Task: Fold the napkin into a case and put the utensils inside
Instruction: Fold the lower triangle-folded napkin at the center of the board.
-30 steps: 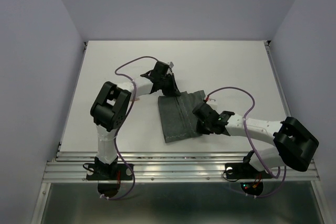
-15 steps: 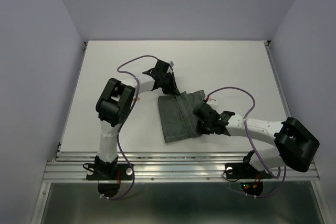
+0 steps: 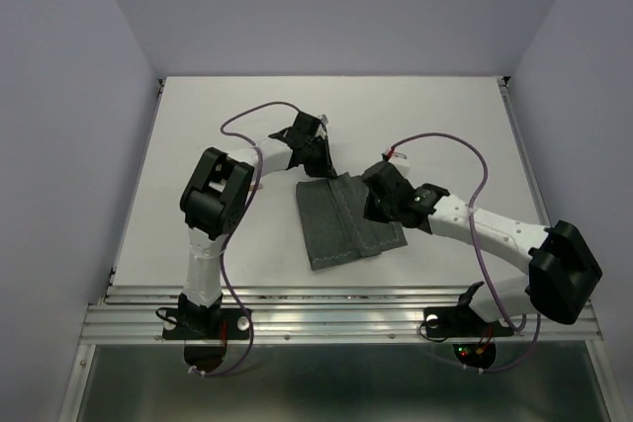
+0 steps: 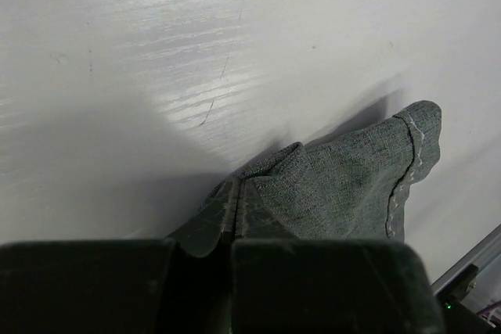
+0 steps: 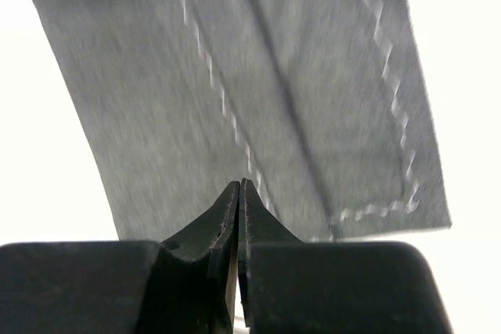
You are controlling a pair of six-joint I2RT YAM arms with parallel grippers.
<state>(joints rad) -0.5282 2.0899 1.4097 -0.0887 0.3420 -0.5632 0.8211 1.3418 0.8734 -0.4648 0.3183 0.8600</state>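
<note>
The dark grey-green napkin (image 3: 341, 226) lies folded into a broad, nearly square shape at the table's middle, with a light stitched line along it. My left gripper (image 3: 320, 169) is at the middle of its far edge. In the left wrist view the left gripper (image 4: 237, 187) is shut, with the napkin (image 4: 344, 185) bunched and lifted at its fingertips. My right gripper (image 3: 375, 209) is over the napkin's right half. In the right wrist view the right gripper (image 5: 239, 185) is shut and empty just above the napkin (image 5: 297, 76). A light brown utensil is partly in view beside my left arm.
The white table (image 3: 445, 126) has grey walls on three sides. A metal rail (image 3: 336, 318) runs along the near edge by the arm bases. Purple cables loop above both arms.
My right gripper has moved from the napkin's near right corner toward its far right part. The napkin's right flap now lies flat, and its outline is a tidier rectangle. The left gripper has barely moved.
</note>
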